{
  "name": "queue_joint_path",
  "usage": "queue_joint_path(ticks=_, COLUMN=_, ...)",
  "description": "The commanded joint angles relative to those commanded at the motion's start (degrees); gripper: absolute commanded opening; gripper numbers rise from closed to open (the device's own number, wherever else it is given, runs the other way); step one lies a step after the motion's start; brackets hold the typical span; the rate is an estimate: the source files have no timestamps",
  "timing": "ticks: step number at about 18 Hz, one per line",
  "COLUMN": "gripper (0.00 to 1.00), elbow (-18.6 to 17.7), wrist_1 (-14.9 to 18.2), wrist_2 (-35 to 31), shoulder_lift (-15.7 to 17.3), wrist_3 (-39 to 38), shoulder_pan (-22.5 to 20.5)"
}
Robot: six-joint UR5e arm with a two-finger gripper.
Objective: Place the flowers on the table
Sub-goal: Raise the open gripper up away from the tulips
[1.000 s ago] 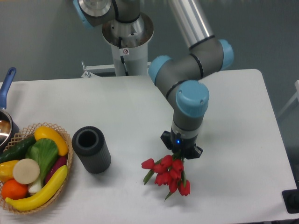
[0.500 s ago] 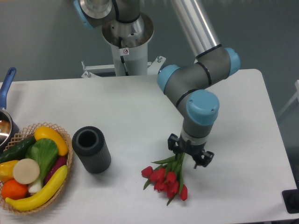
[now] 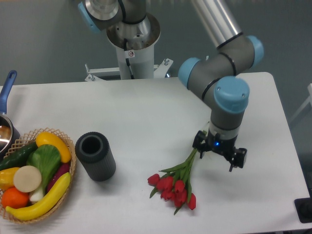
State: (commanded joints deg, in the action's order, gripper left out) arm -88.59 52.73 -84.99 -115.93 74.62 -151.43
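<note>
I see the hand (image 3: 219, 152) with fingers apart at the flowers (image 3: 175, 183) stem ends on the desk (image 3: 146, 112); black cylinder (image 3: 95, 156) and basket (image 3: 72, 168) well left.

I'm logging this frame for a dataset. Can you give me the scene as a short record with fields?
flowers: red tulips lying on the table, stems toward the gripper
gripper: over the stem ends; open
cylinder: dark, hollow, left of the flowers
basket: wicker, fruit and vegetables inside, left edge
pot: blue handle, far left

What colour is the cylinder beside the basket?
Dark grey cylinder, seen in the fixed camera view.
</note>
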Motion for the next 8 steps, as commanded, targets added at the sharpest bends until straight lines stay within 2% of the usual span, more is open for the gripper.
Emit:
queue_joint_path(ticks=4, gripper=1.0, elbow=0.1, wrist_1=0.1, wrist_2=-0.3, shoulder_lift=1.3, wrist_3=0.3, shoulder_pan=-1.7)
queue_joint_path(ticks=8, gripper=1.0, elbow=-0.2, wrist_1=0.3, wrist_2=-0.5, shoulder_lift=1.5, wrist_3=4.7, shoulder_pan=-1.6)
